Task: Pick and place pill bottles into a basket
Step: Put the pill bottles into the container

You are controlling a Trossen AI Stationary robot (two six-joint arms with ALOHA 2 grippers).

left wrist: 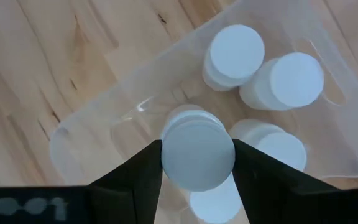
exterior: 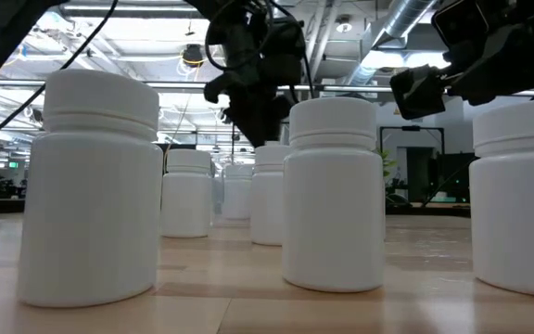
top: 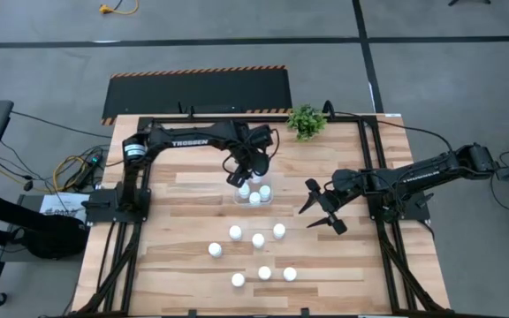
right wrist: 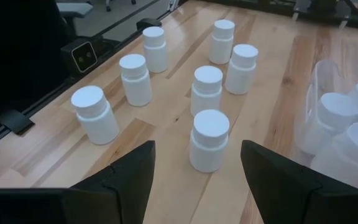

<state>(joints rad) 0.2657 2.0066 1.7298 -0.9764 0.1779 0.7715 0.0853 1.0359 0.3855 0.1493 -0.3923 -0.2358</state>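
The basket (top: 270,200), a small clear container, stands mid-table with four pill bottles (top: 254,198) upright inside. My left gripper (top: 239,177) hovers over the basket's left end, shut on one more white pill bottle (left wrist: 197,149). In the left wrist view this bottle hangs above the basket's clear wall (left wrist: 86,124) and the bottles inside (left wrist: 296,79). Several loose pill bottles (top: 258,239) stand upright on the wood nearer the front edge. My right gripper (top: 323,209) waits open to the right of the basket, touching nothing. My left gripper pinches the bottle's round cap (left wrist: 166,155) between its two fingers (left wrist: 138,177), one on each opposite side. The fingers come from above, pointing steeply down. The bottle hangs upright, lifted clear above the inside of the basket.
A small green potted plant (top: 306,121) sits at the table's far edge. The loose bottles (right wrist: 209,140) stand spread out in front of my right gripper, with bare wood between them. Black frame rails (top: 374,168) run along the table's sides.
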